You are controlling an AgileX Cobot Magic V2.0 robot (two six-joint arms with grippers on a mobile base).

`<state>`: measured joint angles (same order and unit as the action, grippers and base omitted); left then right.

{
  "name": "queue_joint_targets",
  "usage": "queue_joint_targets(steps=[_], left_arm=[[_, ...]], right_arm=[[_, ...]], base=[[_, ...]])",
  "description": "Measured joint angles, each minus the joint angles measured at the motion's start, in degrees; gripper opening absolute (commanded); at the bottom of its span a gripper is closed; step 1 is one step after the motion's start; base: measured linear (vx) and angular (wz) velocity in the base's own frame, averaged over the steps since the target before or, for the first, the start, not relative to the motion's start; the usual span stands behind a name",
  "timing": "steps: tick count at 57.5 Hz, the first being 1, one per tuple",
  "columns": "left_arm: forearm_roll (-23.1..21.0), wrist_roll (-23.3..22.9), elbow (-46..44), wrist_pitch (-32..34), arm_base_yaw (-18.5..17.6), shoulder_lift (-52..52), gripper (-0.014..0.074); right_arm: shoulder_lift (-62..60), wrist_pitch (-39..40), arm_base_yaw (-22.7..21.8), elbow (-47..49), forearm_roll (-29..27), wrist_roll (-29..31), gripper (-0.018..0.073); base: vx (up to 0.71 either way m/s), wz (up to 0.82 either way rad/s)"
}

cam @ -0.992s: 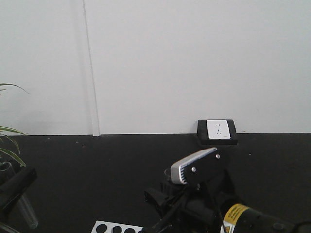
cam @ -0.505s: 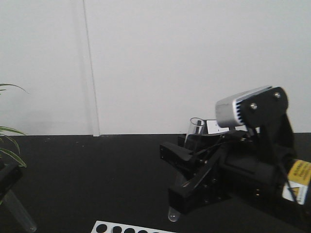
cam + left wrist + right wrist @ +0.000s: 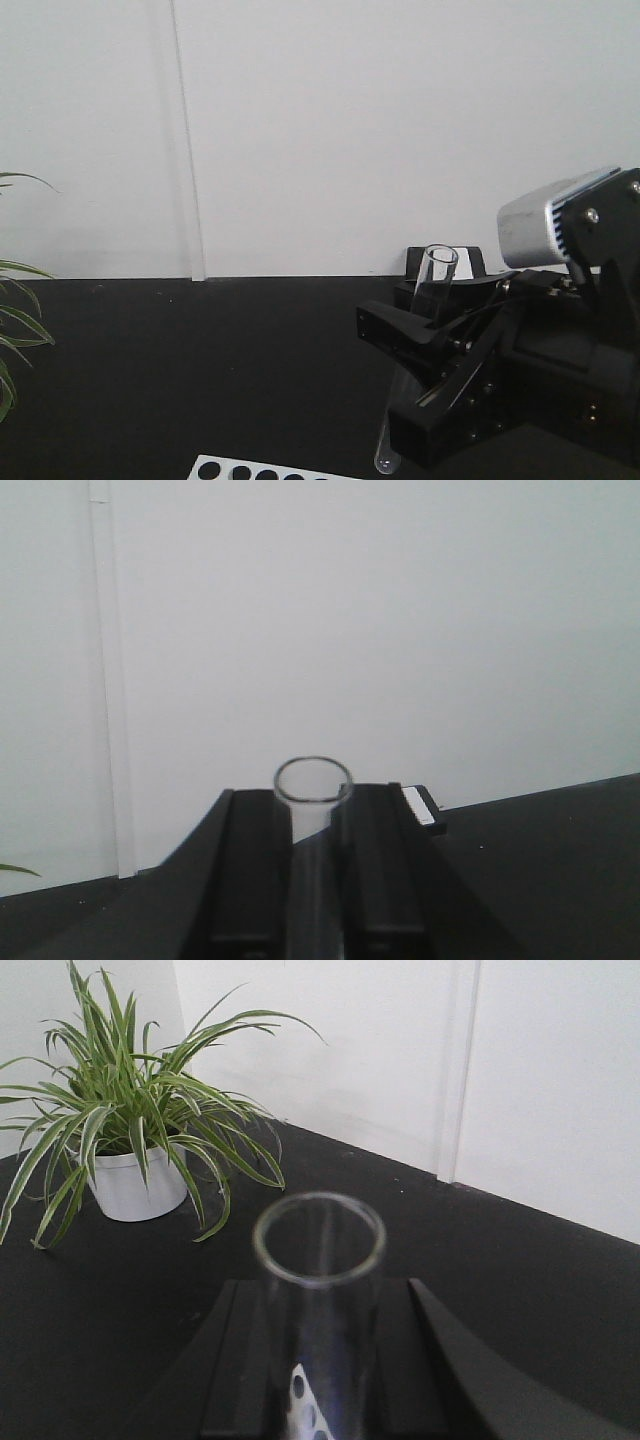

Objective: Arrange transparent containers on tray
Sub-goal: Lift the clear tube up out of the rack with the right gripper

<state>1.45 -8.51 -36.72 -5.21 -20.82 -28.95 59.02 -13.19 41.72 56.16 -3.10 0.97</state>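
The right pincer grips a tilted tube over the tabletop near the white rack, and the left pincer clamps a second tube, so with the tray out of view, a firm, gentle, level carry looks best.

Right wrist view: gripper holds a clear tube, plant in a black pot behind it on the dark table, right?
The pot is white, not black; the right wrist view shows it. The right gripper does hold a clear test tube, with the plant behind it on the dark table.
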Motion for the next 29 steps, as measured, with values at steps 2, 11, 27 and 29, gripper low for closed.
queue_joint_targets(steps=[2, 11, 27, 29], left_arm=[[0.00, 0.05, -0.26, -0.34, 0.00, -0.30, 0.0104], [0.00, 0.41, -0.31, -2.85, 0.00, -1.27, 0.0104], [0.00, 2.17, -0.31, -3.04, 0.00, -1.34, 0.0104], [0.00, 2.18, -0.31, -3.06, 0.00, -1.34, 0.0104]], right_arm=[[0.00, 0.00, 0.00, 0.00, 0.00, 0.00, 0.0109], [0.00, 0.00, 0.00, 0.00, 0.00, 0.00, 0.0109], [0.00, 0.00, 0.00, 0.00, 0.00, 0.00, 0.0109], [0.00, 0.00, 0.00, 0.00, 0.00, 0.00, 0.0109]], base=[[0.00, 0.00], [0.00, 0.00], [0.00, 0.00], [0.00, 0.00]])
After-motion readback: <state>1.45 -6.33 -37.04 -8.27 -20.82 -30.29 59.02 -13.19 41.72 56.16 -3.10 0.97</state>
